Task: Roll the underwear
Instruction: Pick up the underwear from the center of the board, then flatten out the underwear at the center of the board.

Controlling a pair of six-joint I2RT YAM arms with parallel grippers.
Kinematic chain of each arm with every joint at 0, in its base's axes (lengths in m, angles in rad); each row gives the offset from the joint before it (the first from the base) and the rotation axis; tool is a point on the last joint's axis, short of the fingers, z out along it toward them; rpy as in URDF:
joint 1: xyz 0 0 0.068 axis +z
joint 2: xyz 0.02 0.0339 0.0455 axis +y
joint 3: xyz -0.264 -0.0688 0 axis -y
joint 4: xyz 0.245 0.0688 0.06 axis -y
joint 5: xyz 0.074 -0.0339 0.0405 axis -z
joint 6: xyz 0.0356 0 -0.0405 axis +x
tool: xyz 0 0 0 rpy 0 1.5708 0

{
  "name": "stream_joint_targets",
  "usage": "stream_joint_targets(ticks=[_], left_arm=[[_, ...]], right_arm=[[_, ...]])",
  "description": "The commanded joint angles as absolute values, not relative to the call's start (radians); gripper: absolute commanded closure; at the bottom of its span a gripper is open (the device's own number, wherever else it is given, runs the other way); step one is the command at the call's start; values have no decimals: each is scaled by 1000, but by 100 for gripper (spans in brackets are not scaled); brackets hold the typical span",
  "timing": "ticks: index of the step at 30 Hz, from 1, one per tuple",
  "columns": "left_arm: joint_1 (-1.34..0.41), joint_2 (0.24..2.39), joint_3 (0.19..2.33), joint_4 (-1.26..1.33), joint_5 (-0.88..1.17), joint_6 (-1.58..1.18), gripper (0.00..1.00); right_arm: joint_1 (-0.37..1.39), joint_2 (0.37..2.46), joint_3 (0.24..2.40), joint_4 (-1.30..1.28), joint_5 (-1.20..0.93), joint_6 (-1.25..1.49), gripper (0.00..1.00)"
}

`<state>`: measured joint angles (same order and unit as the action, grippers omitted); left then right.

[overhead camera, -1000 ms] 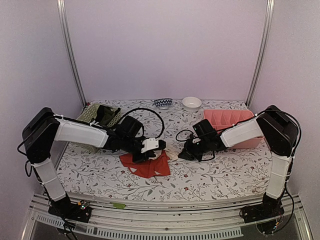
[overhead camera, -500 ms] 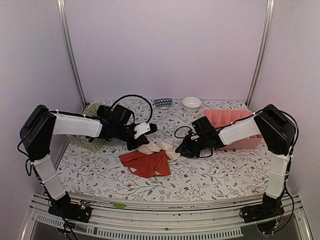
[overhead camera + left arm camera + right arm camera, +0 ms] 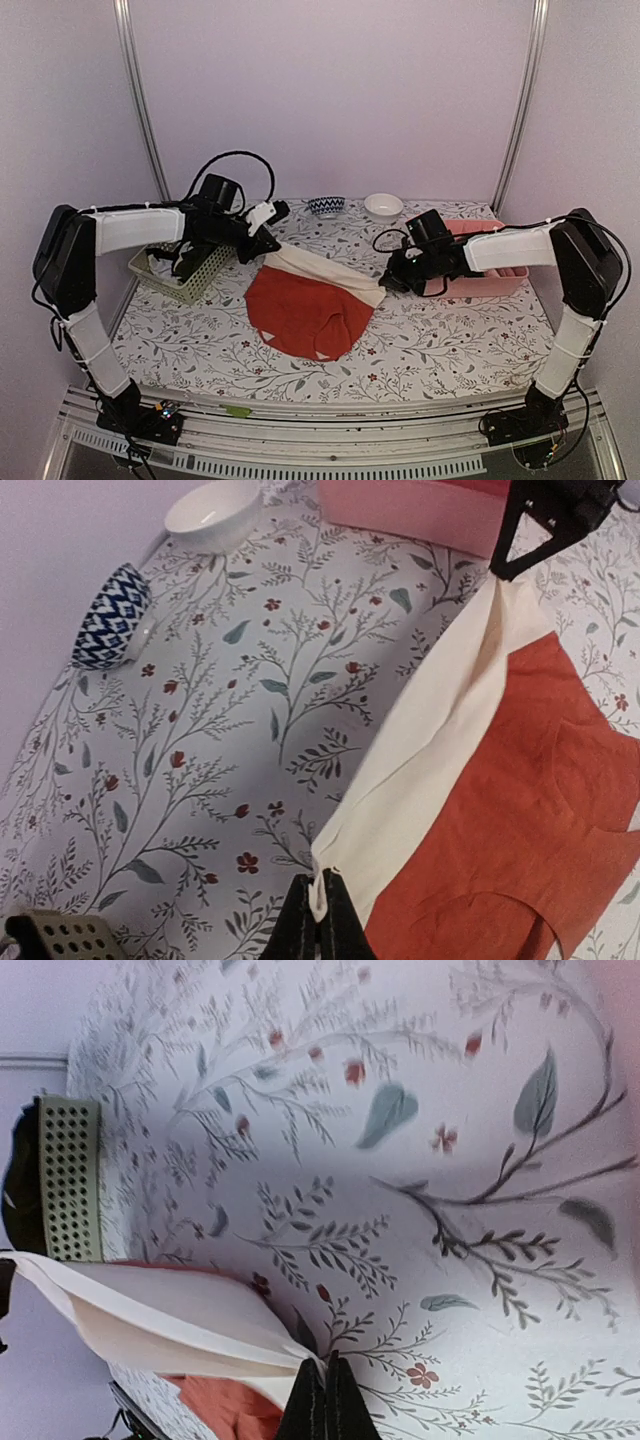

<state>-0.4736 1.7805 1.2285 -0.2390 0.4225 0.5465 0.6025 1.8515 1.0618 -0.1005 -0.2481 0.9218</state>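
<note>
Hanging underwear (image 3: 305, 312) stretches between both clamped jaws.

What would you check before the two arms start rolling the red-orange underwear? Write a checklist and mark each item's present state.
1. Left gripper shut on the cream waistband: ok.
2. Right gripper shut on its other end: ok.
3. Waistband stretched between them: ok.
4. Red part of the underwear lying smooth at its lower hem: cannot tell.
5. Cloth apart from the pink tray: ok.
</note>
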Motion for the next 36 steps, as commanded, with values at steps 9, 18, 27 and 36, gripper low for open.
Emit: stream_joint_targets(ticks=[9, 18, 27, 36], left_arm=[[-299, 1735, 1542, -440, 613, 524, 100], [-299, 1556, 1456, -526, 850, 566, 100], [-310, 1224, 1237, -581, 954, 474, 100], [-310, 1404, 1192, -446, 754, 327, 100]], right_arm=[[499, 1619, 1390, -371, -74, 545, 100], [513, 1444, 1376, -413, -182, 445, 100], [733, 1200, 1247, -471, -157, 520, 100], [687, 1395, 1260, -541, -53, 571, 100]])
